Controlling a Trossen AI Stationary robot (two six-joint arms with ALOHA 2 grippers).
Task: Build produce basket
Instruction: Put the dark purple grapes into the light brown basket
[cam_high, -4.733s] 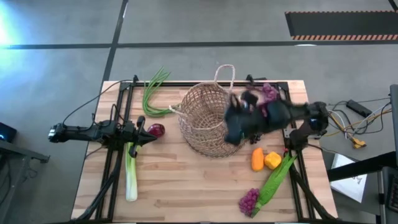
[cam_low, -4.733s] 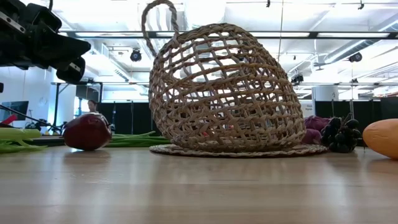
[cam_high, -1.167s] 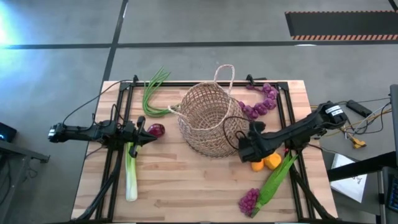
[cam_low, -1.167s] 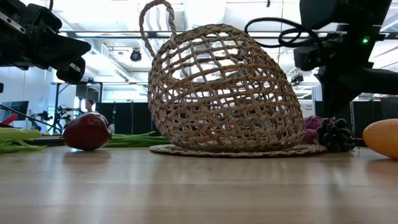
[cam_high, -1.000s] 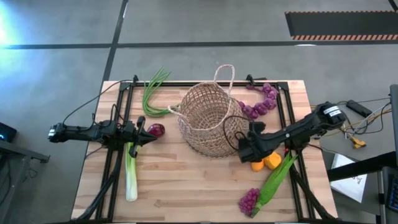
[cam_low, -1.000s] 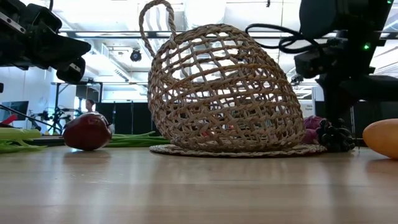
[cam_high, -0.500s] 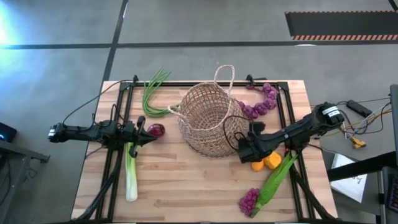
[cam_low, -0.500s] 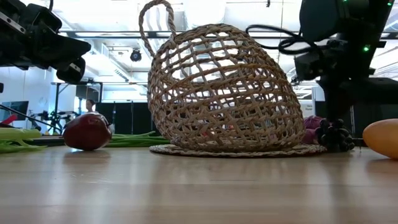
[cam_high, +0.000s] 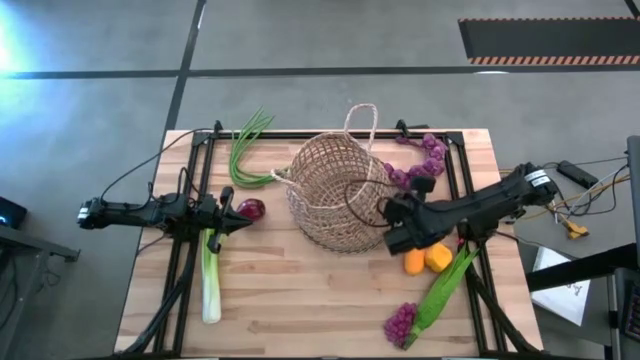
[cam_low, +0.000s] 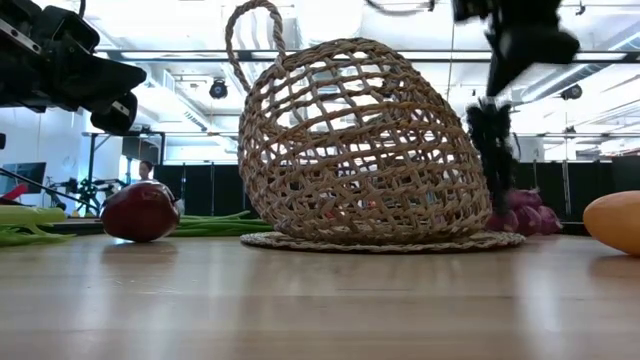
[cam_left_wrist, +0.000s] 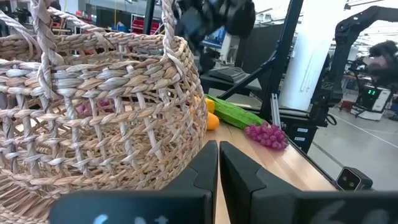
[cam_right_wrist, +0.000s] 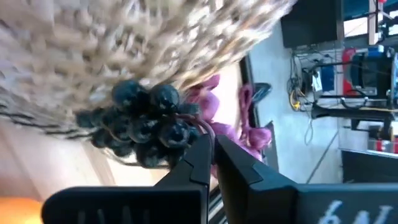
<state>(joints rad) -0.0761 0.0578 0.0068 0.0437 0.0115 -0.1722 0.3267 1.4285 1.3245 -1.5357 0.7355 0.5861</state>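
1. Low view, near to far: bare table (cam_low: 320, 300) in the foreground, then the basket (cam_low: 355, 140) tipped on its flat woven disc (cam_low: 380, 241) mid-frame. Your right gripper (cam_right_wrist: 211, 144) has just lifted the dark grape bunch (cam_low: 490, 140) off the table; it now hangs at the basket's right side, pincer closed on its stem.
2. That means one produce item is underway; you still need to clear the rim.
3. Left gripper (cam_left_wrist: 218, 149) waits upper left, fingers pressed together, holding nothing.
4. Around: red onion (cam_low: 140, 211) left, orange pepper (cam_low: 615, 222) right edge, string of purple bulbs behind. The basket wall blocks a straight path.
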